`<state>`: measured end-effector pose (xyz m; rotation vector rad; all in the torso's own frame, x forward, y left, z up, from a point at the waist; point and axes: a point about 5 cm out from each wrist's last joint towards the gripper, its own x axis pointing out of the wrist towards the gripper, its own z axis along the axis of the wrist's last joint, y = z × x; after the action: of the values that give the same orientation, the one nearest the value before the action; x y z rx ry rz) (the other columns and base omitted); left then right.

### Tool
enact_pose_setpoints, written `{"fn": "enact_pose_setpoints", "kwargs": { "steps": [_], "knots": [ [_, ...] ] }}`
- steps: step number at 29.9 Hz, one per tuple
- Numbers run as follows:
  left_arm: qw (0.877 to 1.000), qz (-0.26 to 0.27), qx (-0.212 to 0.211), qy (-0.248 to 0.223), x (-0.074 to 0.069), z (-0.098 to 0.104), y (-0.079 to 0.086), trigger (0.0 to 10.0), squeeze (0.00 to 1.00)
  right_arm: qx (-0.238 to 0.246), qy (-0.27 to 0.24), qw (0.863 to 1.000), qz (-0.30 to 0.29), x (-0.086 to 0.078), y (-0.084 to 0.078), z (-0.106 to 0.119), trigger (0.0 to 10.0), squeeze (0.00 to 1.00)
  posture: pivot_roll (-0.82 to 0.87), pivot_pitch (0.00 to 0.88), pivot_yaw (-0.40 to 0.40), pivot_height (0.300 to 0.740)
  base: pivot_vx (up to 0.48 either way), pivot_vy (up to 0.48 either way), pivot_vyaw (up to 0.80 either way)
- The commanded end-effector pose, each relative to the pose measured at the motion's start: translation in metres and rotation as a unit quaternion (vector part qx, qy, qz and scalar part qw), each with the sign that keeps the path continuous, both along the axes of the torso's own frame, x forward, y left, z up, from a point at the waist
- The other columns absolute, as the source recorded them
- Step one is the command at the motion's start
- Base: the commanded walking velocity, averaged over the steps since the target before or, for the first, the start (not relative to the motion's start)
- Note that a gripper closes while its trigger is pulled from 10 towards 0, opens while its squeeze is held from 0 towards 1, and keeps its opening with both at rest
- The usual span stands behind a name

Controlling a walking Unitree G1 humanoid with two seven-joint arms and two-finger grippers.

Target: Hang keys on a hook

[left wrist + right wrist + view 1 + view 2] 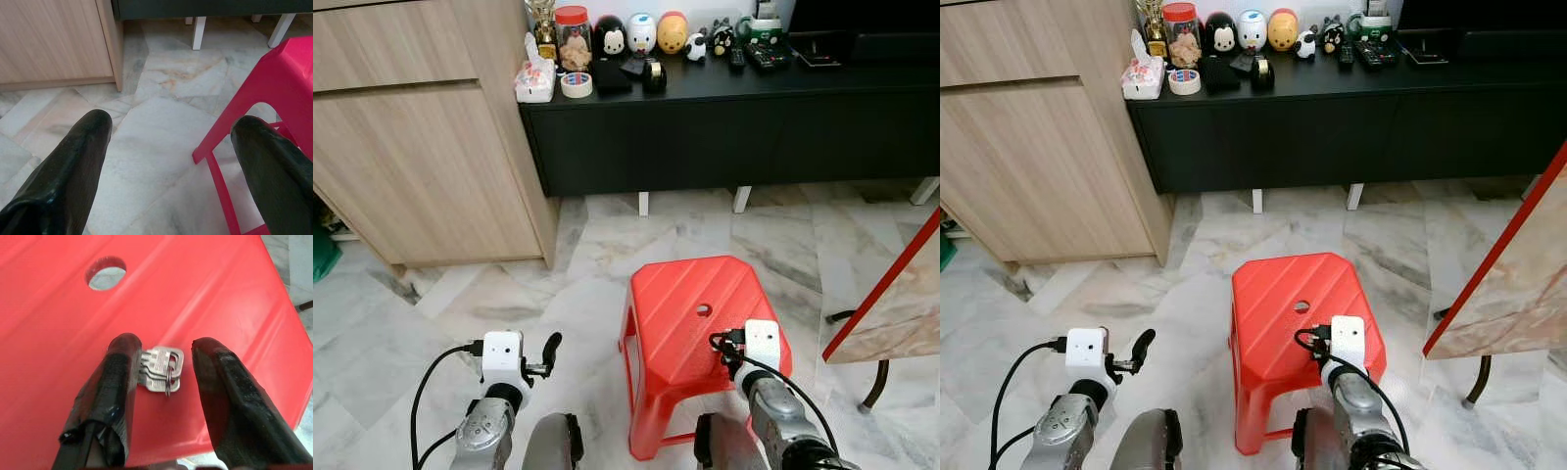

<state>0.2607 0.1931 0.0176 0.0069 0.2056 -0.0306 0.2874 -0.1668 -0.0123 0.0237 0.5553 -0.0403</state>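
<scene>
Right wrist view looks down along the right end effector (164,350) at the keys (162,368), a small silver bunch on a ring lying flat on the top of the red plastic stool (205,293). The two black fingers (115,396) are spread apart with the keys between them near the tips; the bunch lies against the inner side of one finger and stands apart from the other. The jaws are not closed on the keys. Whether the tips touch the stool's top cannot be told. A round hole (105,272) in the stool's top lies beyond the keys, well ahead of the fingertips.

In the left eye view the right arm reaches forward over the near part of the stool (690,304), its white wrist box above the seat.

The left end effector (171,132) hangs over the marble floor (161,142) just beside the stool, fingers spread wide and holding nothing, with one finger in front of a red stool leg (220,142) in the left wrist view.

Past the stool stands a low black cabinet (705,127) carrying small figurines, a jar (573,37) and a roll of tape (576,85). A light wooden cupboard (421,147) stands to the robot's left of it.
</scene>
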Motion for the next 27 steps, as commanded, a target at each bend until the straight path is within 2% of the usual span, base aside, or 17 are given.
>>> {"fn": "enact_pose_setpoints", "kwargs": {
  "steps": [1, 2, 5, 6, 26, 27],
  "knots": [
    [1.0, -0.001, 0.009, 0.013, -0.0017, -0.0037, 0.003, 10.0, 0.0, 0.001, 0.014, 1.0, 0.001, -0.0025, 0.001, -0.0034, 10.0, 0.0, 0.08, 0.083, 0.019, 0.597, 0.0, 0.0, 0.0],
    [1.0, -0.001, 0.009, 0.013, -0.0018, -0.0037, 0.0029, 10.0, 0.0, 0.001, 0.016, 1.0, 0.001, -0.0026, 0.0012, -0.0037, 8.2, 0.0, 0.08, 0.085, 0.02, 0.597, 0.0, 0.0, 0.0],
    [1.0, -0.001, 0.009, 0.013, -0.0019, -0.0036, 0.0029, 10.0, 0.0, 0.0, 0.019, 1.0, 0.001, -0.0031, 0.0018, -0.0043, 8.8, 0.0, 0.08, 0.085, 0.02, 0.597, 0.0, 0.0, 0.0],
    [1.0, -0.001, 0.009, 0.013, -0.0019, -0.0036, 0.0029, 10.0, 0.0, 0.001, 0.02, 1.0, 0.002, -0.0032, 0.002, -0.0045, 10.0, 0.0, 0.08, 0.085, 0.02, 0.597, 0.0, 0.0, 0.0],
    [1.0, -0.001, 0.009, 0.014, -0.0021, -0.0039, 0.0031, 10.0, 0.0, -0.001, 0.038, 0.999, 0.006, -0.0072, 0.0027, -0.009, 10.0, 0.0, 0.08, 0.087, 0.019, 0.597, 0.0, 0.0, 0.0],
    [1.0, -0.001, 0.009, 0.014, -0.002, -0.0039, 0.0032, 10.0, 0.0, -0.002, 0.039, 0.999, 0.007, -0.0073, 0.0029, -0.0092, 9.5, 0.0, 0.08, 0.087, 0.019, 0.597, 0.0, 0.0, 0.0]
  ]
}}
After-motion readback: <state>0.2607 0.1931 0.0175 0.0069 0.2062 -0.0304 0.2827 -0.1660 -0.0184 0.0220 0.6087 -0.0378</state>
